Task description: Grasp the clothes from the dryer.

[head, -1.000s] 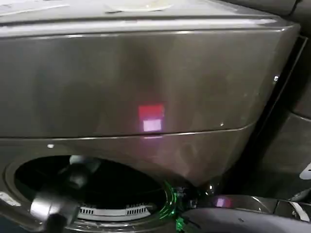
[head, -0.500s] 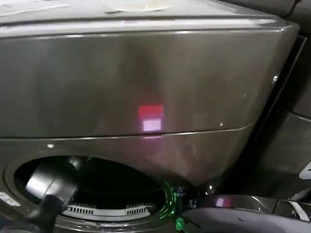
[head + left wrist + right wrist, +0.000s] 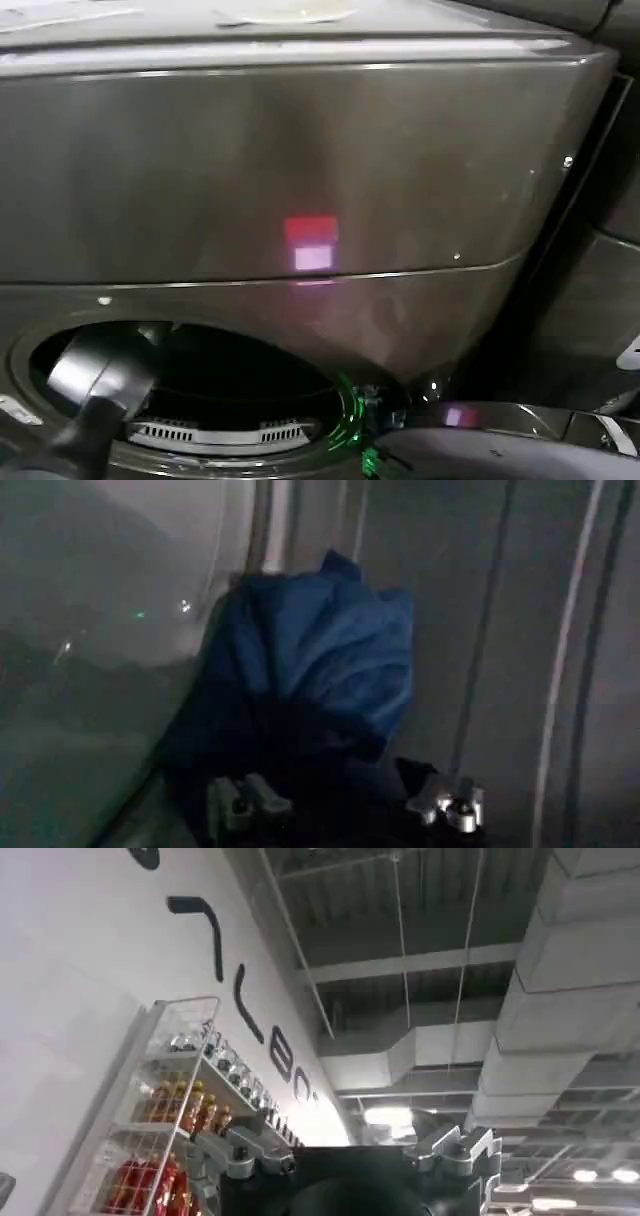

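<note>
The dryer (image 3: 300,170) is a large bronze-grey machine with a red-pink light on its front panel and a round porthole low on the left. My left arm (image 3: 95,375) reaches through the porthole into the drum. Inside, the clothes (image 3: 315,665) are a small navy-blue bundle lying against the ribbed drum wall. My left gripper (image 3: 345,805) is open, its two fingertips (image 3: 240,805) standing either side of the bundle's dark lower edge. My right gripper (image 3: 350,1153) is parked away from the dryer, open and empty, pointing up at the ceiling.
A green glow (image 3: 350,420) marks the porthole rim on its right side. A dark rounded panel (image 3: 490,450) lies low on the right beside the machine. The right wrist view shows a wire shelf of bottles (image 3: 170,1118) on a white wall.
My left arm has pushed down and deeper into the porthole over the last second, then nearly settled. The dryer and right arm have not moved.
</note>
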